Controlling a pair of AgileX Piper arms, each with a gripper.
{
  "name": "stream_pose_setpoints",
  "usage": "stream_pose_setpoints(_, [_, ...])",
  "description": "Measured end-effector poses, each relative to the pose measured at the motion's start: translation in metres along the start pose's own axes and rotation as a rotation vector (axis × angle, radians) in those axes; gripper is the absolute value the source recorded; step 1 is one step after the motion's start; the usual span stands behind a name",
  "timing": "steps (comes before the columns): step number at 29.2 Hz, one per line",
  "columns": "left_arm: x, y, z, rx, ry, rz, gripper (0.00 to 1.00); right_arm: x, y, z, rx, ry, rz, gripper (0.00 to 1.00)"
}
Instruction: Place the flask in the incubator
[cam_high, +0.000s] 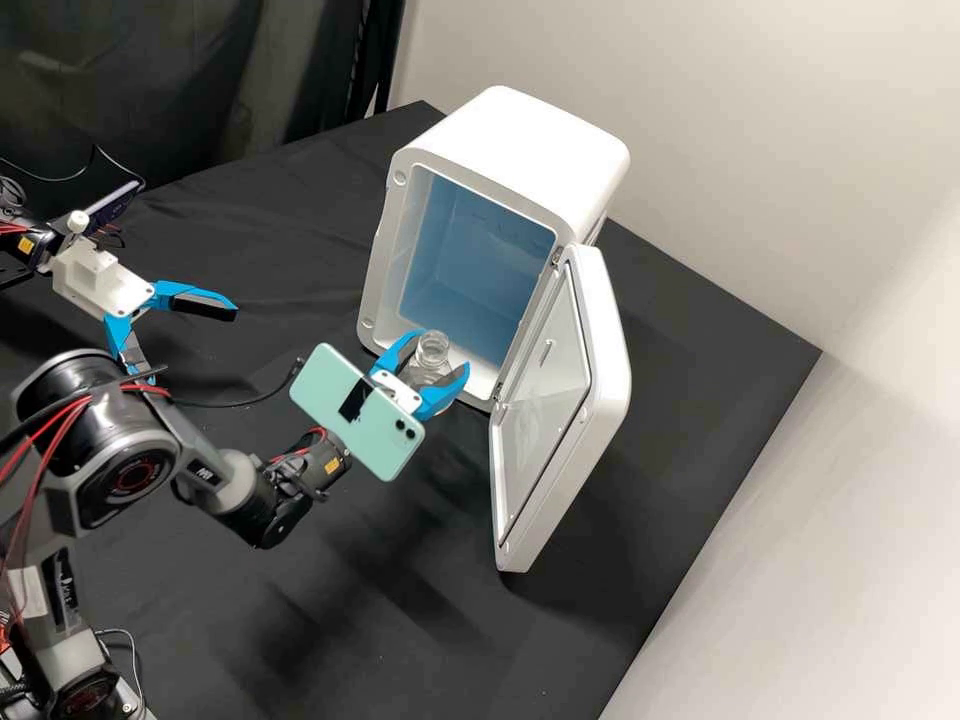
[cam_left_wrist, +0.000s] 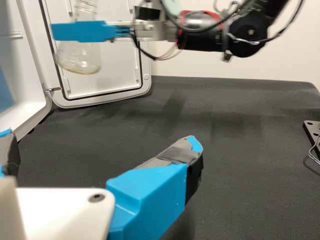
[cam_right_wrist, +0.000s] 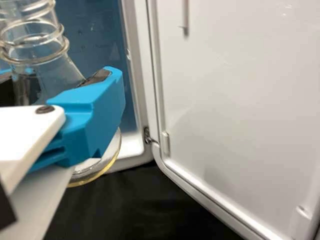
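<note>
One black desk (cam_high: 700, 420) lies under the two pincers. One white incubator (cam_high: 520, 150) stands directly ahead of the right pincer (cam_high: 438, 358), with its blue inside exposed. Its single door (cam_high: 570, 400) hangs open just beside that pincer. One clear flask (cam_high: 430, 347) is clamped between the right pincer's fingers at the incubator's front sill. In the high view the pincer hides the flask's base, so whether it touches the sill cannot be told. The left pincer (cam_high: 182, 336), well apart from the flask, is spread wide and holds nothing.
</note>
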Motion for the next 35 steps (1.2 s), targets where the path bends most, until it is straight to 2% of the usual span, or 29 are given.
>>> stream_pose_setpoints(4, [0.0,0.0,0.0,0.0,0.0,0.0,1.0,0.022,-0.009,-0.007,-0.015,0.006,-0.008,0.0])
stream_pose_setpoints(6, [0.0,0.0,0.0,0.0,0.0,0.0,1.0,0.032,-0.013,-0.009,-0.021,-0.002,-0.016,0.0])
stream_pose_setpoints(12, [0.0,0.0,0.0,0.0,0.0,0.0,1.0,0.059,-0.029,-0.015,-0.046,-0.011,-0.055,0.0])
stream_pose_setpoints(15, [0.0,0.0,0.0,0.0,0.0,0.0,1.0,0.071,-0.035,-0.016,-0.036,-0.024,-0.068,0.0])
stream_pose_setpoints(20, [0.0,0.0,0.0,0.0,0.0,0.0,1.0,0.094,-0.046,-0.013,-0.028,-0.071,-0.096,0.0])
stream_pose_setpoints(23, [0.0,0.0005,0.0,0.0,0.0,0.002,1.0,0.108,-0.048,-0.011,-0.019,-0.102,-0.1,0.0])
stream_pose_setpoints(34, [0.004,0.0041,0.002,0.001,-0.006,0.014,1.0,0.152,-0.061,-0.01,-0.047,-0.112,-0.13,0.0])
stream_pose_setpoints(35, [0.005,0.0042,0.003,0.002,-0.009,0.014,1.0,0.157,-0.063,-0.01,-0.058,-0.113,-0.139,0.0])
